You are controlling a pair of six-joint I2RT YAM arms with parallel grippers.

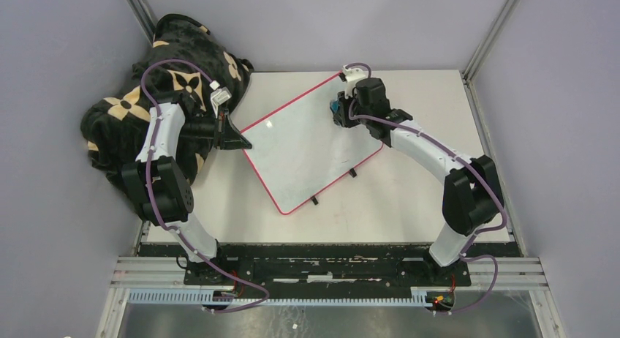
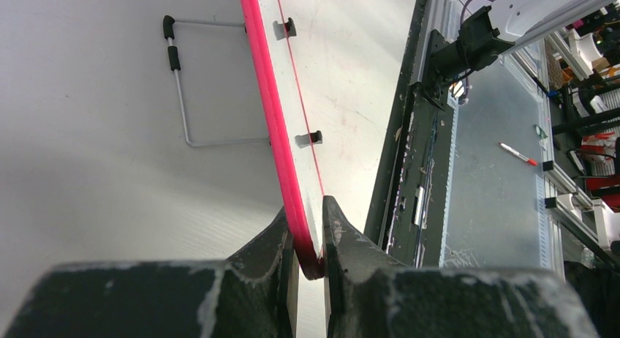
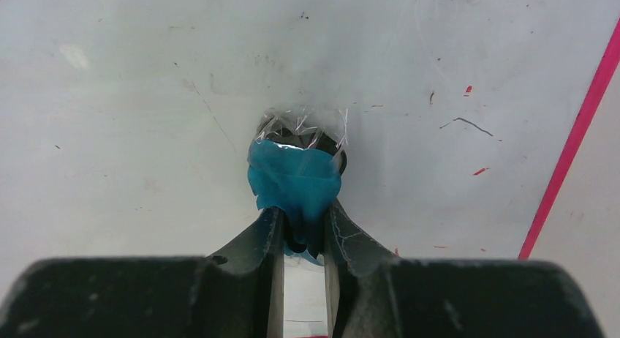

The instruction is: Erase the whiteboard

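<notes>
- Gripping the pink rim at the left corner of the whiteboard point(image 1: 307, 148), our left pincer point(image 2: 305, 212) is closed tight on it.
- Our right pincer point(image 3: 301, 221) is clamped on a blue wad point(image 3: 295, 178), which sits against the board's white face near the far corner.
- We see the board lying askew on the white surface point(image 1: 424, 199), between both arms.
- A black flowered cloth point(image 1: 168, 74) is bunched at the far left.

A black flower-patterned cloth point(image 1: 179, 56) lies bunched at the table point(image 1: 431, 199), far left.
</notes>
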